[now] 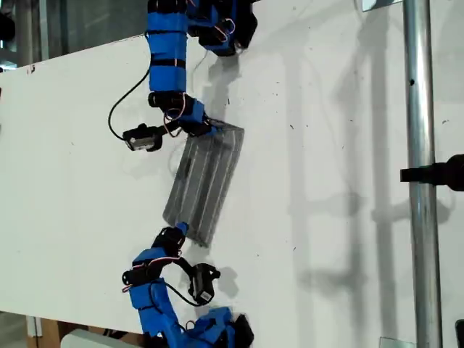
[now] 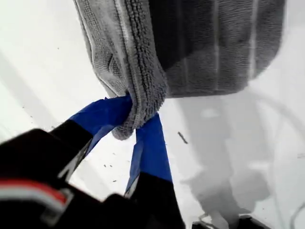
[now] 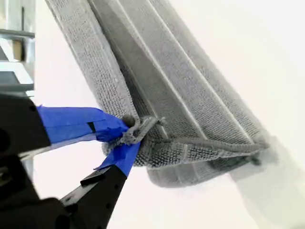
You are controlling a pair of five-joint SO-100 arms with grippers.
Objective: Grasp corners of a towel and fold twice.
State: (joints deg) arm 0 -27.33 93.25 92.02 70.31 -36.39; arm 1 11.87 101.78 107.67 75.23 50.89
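Folded towel held taut between two arms on a white table [image 1: 326, 181].

The grey striped towel [image 1: 205, 181] lies mid-table in the exterior view, slightly left of centre. My first gripper [image 2: 134, 125] pinches one corner [image 2: 127, 128]; my second gripper [image 3: 125, 139] is clamped on another corner [image 3: 136, 130].

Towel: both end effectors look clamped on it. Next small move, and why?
Probably release both held corners about where they are. My first end effector and second end effector each pinch a corner of the towel, which hangs doubled between them.
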